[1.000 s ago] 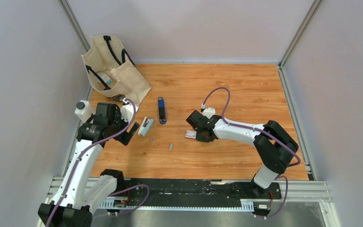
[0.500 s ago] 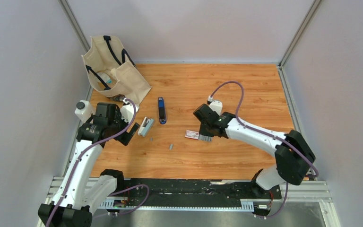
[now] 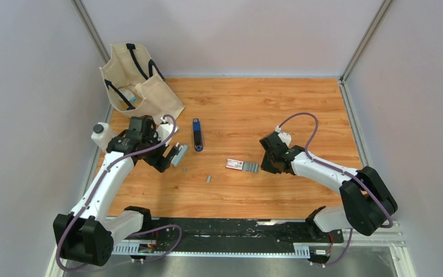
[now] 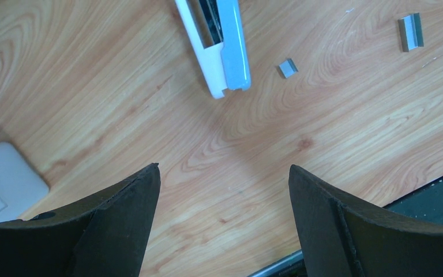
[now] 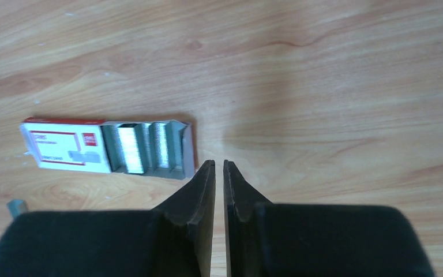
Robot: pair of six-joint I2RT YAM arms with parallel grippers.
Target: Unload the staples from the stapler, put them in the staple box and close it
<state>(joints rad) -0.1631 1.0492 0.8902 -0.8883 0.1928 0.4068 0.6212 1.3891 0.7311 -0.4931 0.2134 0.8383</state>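
The small light grey stapler lies on the wooden table, opened, with its white base and grey top splayed in the left wrist view. My left gripper is open and empty just left of and in front of it. Two loose grey staples strips lie apart from it: a tiny one and a larger one, also in the left wrist view. My right gripper is shut and empty, just right of a staple box.
A red-and-white staple box has its grey tray slid out. A dark blue bar lies behind the stapler. A cloth bag stands at the back left, a white bottle by the left edge.
My right gripper drew back to the right off the box, and the box's tray now shows slid out. My left gripper swung in closer to the stapler.
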